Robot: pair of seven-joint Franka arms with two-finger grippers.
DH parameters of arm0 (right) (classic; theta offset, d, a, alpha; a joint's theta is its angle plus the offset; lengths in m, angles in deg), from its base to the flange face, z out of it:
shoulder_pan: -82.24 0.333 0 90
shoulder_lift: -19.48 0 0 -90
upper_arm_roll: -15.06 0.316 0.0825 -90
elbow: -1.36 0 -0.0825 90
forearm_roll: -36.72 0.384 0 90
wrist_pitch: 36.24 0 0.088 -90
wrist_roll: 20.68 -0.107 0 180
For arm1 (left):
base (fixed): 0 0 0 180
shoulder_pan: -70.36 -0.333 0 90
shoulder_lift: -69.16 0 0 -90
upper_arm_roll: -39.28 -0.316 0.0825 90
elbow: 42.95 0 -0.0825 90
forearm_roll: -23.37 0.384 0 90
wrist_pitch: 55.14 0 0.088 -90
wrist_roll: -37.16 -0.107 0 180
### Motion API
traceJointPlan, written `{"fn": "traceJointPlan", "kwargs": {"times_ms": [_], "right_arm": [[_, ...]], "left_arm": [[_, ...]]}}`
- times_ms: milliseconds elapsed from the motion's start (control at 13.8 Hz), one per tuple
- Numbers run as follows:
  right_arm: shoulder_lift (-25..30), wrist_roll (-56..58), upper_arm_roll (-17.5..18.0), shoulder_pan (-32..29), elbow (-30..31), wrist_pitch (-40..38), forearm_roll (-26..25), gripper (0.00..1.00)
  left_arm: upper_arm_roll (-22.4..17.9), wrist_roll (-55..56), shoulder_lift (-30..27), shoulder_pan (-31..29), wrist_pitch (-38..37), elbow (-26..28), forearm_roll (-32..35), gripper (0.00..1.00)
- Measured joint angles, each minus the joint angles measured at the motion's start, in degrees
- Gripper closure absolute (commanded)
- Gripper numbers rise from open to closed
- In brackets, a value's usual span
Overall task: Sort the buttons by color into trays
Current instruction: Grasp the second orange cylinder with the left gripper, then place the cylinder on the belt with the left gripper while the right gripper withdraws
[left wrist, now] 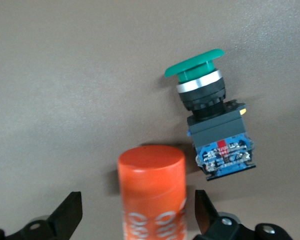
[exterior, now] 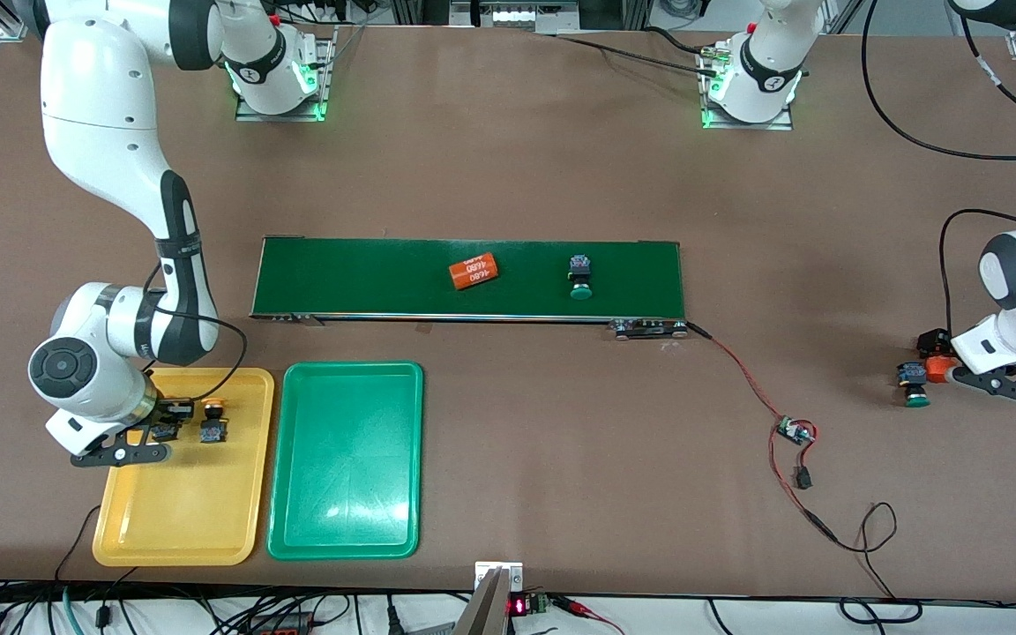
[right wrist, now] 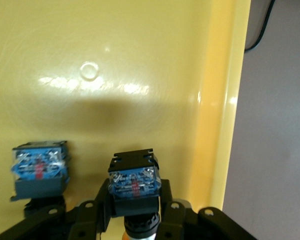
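I see the yellow tray (exterior: 182, 520) and the green tray (exterior: 345, 529) lying side by side nearest the front camera, toward the right arm's end of the table; the green tray holds nothing.

The right gripper (exterior: 164, 432) sits low in the yellow tray, its fingers (right wrist: 166, 210) clamped on a yellow button (right wrist: 135, 182), which it holds by the body. A second yellow button (exterior: 212, 422) rests on the tray floor just beside the held one.

Farther from the camera than the trays lies the dark green belt (exterior: 367, 278). On it rest an orange cylinder (exterior: 473, 271) and, well apart from it toward the left arm's end, a green button (exterior: 580, 278) with its cap toward the camera.

Between the belt and the left arm, a small circuit board (exterior: 795, 431) lies on a red wire (exterior: 742, 370).

The left gripper (exterior: 936, 370) is down at the table at the left arm's end, its fingers (left wrist: 70, 216) apart, one on either side of a second orange cylinder (left wrist: 151, 192); I see no contact with it. Another green button (left wrist: 210, 117) lies on the table just beside that cylinder.
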Motion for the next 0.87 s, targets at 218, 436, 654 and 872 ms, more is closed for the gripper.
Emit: {"fn": "traceJointPlan", "kwargs": {"times_ms": [218, 436, 654, 872], "right_arm": [[-0.18, 0.15, 0.22, -0.06, -0.43, 0.9, 1.89, 0.0], [1.18, 0.54, 0.32, 0.02, -1.64, -2.45, 7.74, 0.0], [6.94, 0.31, 0.4, 1.53, -3.04, -12.6, 8.96, 0.0], [14.42, -1.39, 0.41, 3.89, -3.18, -20.47, 8.96, 0.0]], "left_arm": [[0.22, 0.0, -0.02, 0.08, -0.07, -0.24, 0.0, 0.84], [0.65, -0.01, -0.46, 0.08, -2.33, -0.66, 0.0, 0.87], [3.52, -0.29, -3.7, 0.1, -12.46, -2.16, 0.0, 0.89], [10.28, -7.23, -7.61, 0.23, -29.8, -5.19, -0.02, 0.95]]}}
